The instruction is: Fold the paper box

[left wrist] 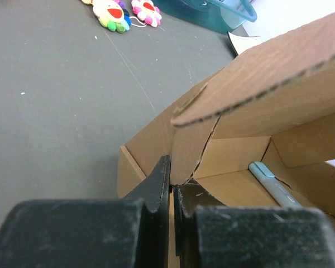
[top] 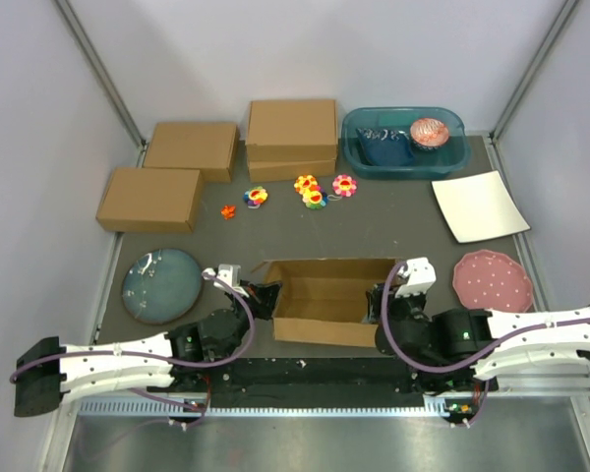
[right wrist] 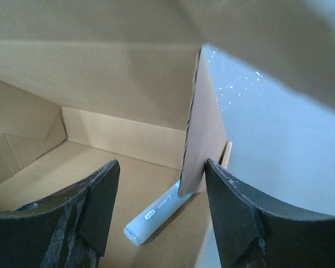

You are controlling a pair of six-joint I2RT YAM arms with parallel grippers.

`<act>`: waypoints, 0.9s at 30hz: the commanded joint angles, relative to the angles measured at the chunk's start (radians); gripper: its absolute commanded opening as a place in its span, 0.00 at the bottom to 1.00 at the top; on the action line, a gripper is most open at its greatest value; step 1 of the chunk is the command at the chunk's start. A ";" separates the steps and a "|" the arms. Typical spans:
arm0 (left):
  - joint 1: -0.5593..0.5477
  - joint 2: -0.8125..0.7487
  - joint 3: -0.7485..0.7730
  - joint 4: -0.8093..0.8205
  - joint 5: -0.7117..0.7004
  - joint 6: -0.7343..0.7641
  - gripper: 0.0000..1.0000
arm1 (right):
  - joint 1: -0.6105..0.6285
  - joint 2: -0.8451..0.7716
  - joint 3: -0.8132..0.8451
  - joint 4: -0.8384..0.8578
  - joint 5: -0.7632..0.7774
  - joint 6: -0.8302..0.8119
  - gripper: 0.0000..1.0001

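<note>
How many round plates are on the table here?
2. A blue-grey plate lies at the near left; a pink dotted plate lies at the near right. The teal tub could hide another.

Bare mat lies open between the paper box at lower centre and the flower toys above; blue plate and pink plate flank it.

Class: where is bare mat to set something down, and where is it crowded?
Free: the strip between the flower toys and the paper box, widening toward the white sheet. Crowded: the back row of closed boxes and teal bin; the blue plate and pink plate flank the box.
</note>
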 commanded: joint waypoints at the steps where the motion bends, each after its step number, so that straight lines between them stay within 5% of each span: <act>1: -0.024 -0.006 -0.037 -0.138 0.062 0.030 0.00 | 0.031 -0.075 0.032 0.003 0.059 0.010 0.64; 27: -0.032 -0.007 -0.022 -0.125 0.013 0.103 0.00 | 0.166 -0.117 0.394 0.095 0.225 -0.450 0.68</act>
